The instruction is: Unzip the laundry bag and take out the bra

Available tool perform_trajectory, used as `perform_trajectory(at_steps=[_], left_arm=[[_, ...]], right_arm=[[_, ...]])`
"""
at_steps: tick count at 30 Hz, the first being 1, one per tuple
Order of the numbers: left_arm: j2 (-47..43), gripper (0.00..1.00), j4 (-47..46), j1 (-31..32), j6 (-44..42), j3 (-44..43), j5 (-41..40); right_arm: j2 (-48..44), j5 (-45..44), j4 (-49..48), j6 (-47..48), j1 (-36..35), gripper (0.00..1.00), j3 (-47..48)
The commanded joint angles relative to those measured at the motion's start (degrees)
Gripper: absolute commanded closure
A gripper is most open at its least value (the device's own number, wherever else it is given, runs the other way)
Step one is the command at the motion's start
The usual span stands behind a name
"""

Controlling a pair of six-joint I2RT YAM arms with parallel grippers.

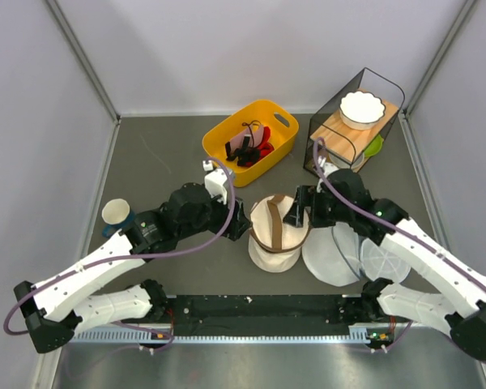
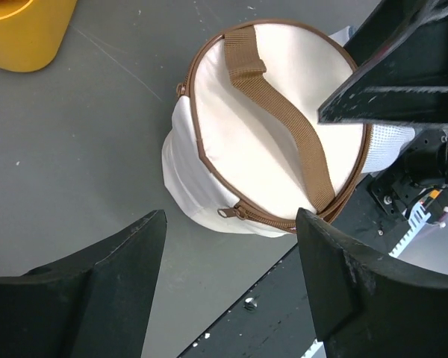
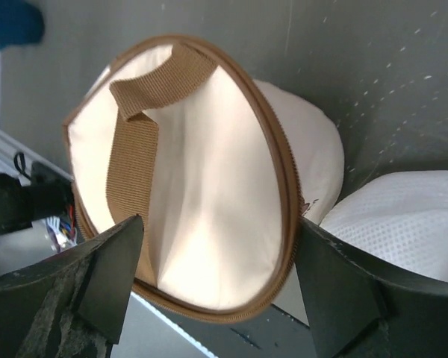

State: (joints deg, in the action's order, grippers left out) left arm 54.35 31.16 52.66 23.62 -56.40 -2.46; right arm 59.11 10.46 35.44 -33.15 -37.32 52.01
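The cream laundry bag [image 1: 275, 231] stands upright mid-table with its brown strap across the lid, and its zipper looks shut. The bra is hidden. In the left wrist view the bag [image 2: 269, 127] shows its zipper pull [image 2: 228, 212] on the near side. My left gripper [image 2: 231, 276] is open and empty, just short of that pull; in the top view it [image 1: 241, 225] is at the bag's left side. My right gripper [image 1: 296, 212] is open over the bag's right rim. In its wrist view the right gripper [image 3: 216, 283] spans the lid [image 3: 194, 186], touching nothing that I can see.
Two white mesh round pouches [image 1: 332, 255] [image 1: 386, 259] lie right of the bag, under the right arm. A yellow basket [image 1: 251, 139] with black and red items stands behind. A wire rack with a white bowl [image 1: 362, 109] is back right. A cup [image 1: 116, 213] stands left.
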Motion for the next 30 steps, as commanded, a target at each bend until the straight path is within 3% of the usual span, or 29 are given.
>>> perform_trajectory(at_steps=[1,4,10,12,16,18,21,22,23,24,25,30], left_arm=[[-0.29,0.24,0.58,-0.02,1.34,-1.96,2.19],[0.41,0.24,-0.57,-0.02,2.57,-1.78,5.18],[1.64,0.24,-2.41,0.16,3.10,-1.61,7.47],[2.16,0.24,-2.50,0.33,3.10,-1.96,7.91],[2.17,0.24,-2.50,0.68,3.01,-2.05,8.00],[2.17,0.24,-2.50,0.86,2.93,-2.05,7.91],[2.52,0.24,-2.50,1.12,2.93,-2.22,8.34],[2.69,0.24,-2.50,1.30,2.84,-2.31,8.26],[2.78,0.24,-2.50,1.30,2.75,-2.57,8.35],[3.04,0.24,-2.59,1.56,2.40,-2.75,8.61],[3.39,0.24,-2.16,1.65,1.70,-3.79,9.74],[9.54,0.22,3.73,7.60,-2.08,-14.16,4.76]], right_arm=[[-6.54,-8.87,1.03,-4.64,0.32,0.23,0.46],[-9.27,-12.21,2.43,-5.35,0.23,0.30,0.46],[-9.19,-10.72,2.88,-6.23,0.23,0.43,-0.76],[-9.10,-10.64,2.97,-6.23,0.23,0.43,-1.12],[-9.45,-11.86,3.14,-6.58,0.32,0.31,-2.26],[-9.02,-11.86,3.14,-6.67,0.23,0.30,-2.61],[-8.40,-10.81,2.97,-7.02,0.23,0.48,-2.70],[-8.31,-10.72,2.97,-7.02,0.23,0.63,-2.53],[-8.40,-10.72,2.88,-6.93,0.23,0.69,-2.35],[-8.57,-10.72,2.97,-6.85,0.32,0.92,-1.92],[-8.75,-10.90,2.97,-6.84,0.32,1.00,-1.56],[-7.27,-7.83,3.49,-6.23,0.23,1.00,3.08]])
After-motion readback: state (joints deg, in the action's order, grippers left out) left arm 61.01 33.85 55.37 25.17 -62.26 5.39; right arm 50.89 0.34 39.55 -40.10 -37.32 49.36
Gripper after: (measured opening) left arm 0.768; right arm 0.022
